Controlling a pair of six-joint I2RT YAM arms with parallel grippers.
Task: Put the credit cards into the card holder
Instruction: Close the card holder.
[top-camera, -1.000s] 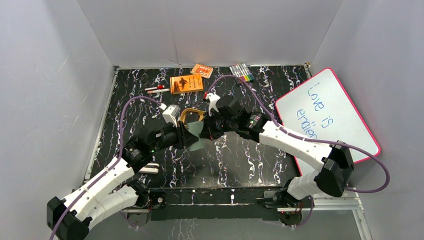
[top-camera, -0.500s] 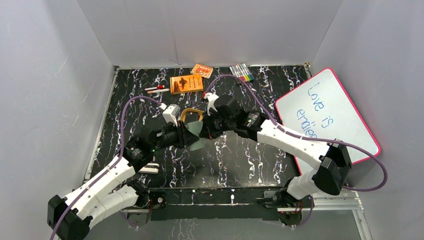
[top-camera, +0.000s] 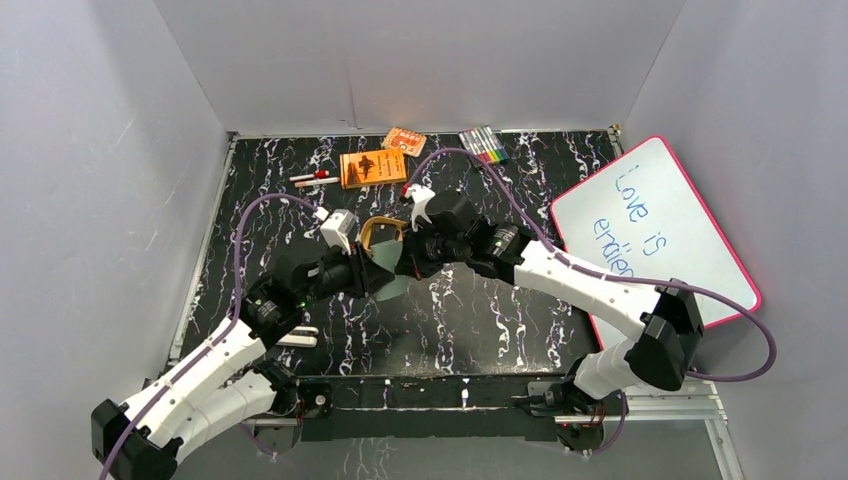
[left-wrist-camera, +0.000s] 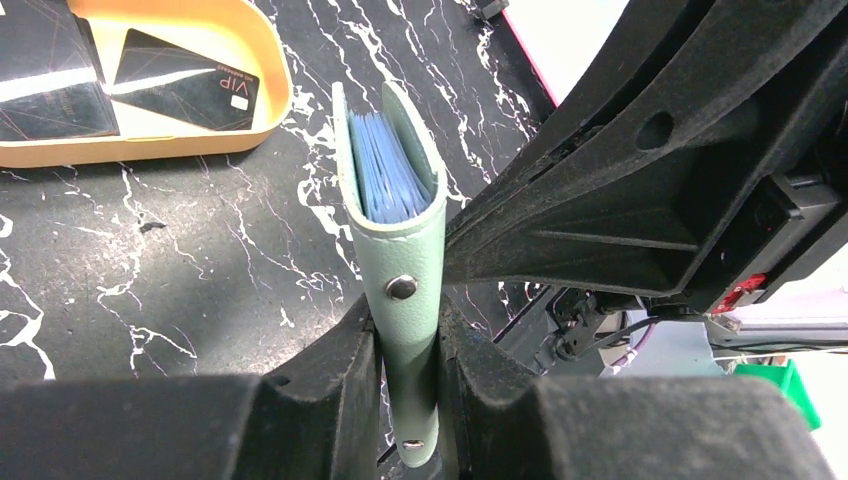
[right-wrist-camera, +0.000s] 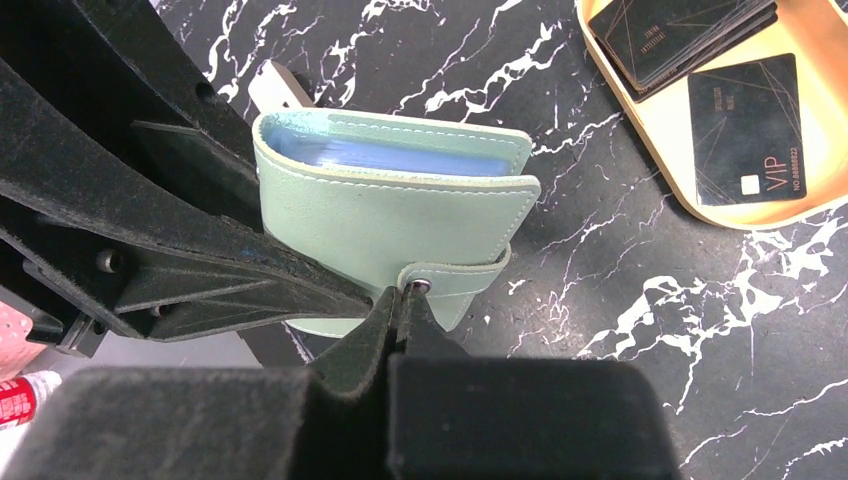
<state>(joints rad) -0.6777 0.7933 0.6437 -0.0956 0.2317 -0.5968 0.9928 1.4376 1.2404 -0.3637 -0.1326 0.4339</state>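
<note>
The card holder (left-wrist-camera: 398, 230) is a mint green wallet with blue sleeves, held edge-up above the table; it also shows in the right wrist view (right-wrist-camera: 390, 215) and the top view (top-camera: 385, 262). My left gripper (left-wrist-camera: 408, 340) is shut on its spine. My right gripper (right-wrist-camera: 405, 297) is shut, its tips pinched at the snap end of the holder's strap (right-wrist-camera: 455, 278). Black credit cards lie in a yellow tray (left-wrist-camera: 260, 125): one marked VIP (right-wrist-camera: 745, 130) (left-wrist-camera: 185, 80) lies flat beside a stack (right-wrist-camera: 675, 30).
An orange booklet (top-camera: 373, 167), a small orange packet (top-camera: 403, 141), coloured markers (top-camera: 483, 146) and a red-capped pen (top-camera: 314, 178) lie at the back. A pink-framed whiteboard (top-camera: 655, 230) leans at the right. Grey walls enclose the table.
Both grippers keep their grip; the left arm and the holder have shifted very slightly left.
</note>
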